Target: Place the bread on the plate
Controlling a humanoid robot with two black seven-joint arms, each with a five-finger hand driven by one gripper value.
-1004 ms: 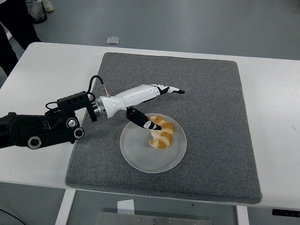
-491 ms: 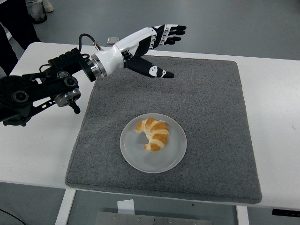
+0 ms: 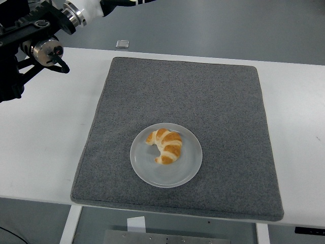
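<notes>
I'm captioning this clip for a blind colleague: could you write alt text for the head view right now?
A croissant lies on a round translucent plate near the front of a grey mat on a white table. The robot's left arm is raised at the top left corner, its hand out of frame; nothing touches the bread.

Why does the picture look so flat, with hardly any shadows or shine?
Head view: soft, even overhead light. The croissant casts only a faint shadow on the plate, which shows no glare. The grey mat and table are sharp; only the left arm at the top-left corner looks slightly blurred, its hand cut off.
</notes>
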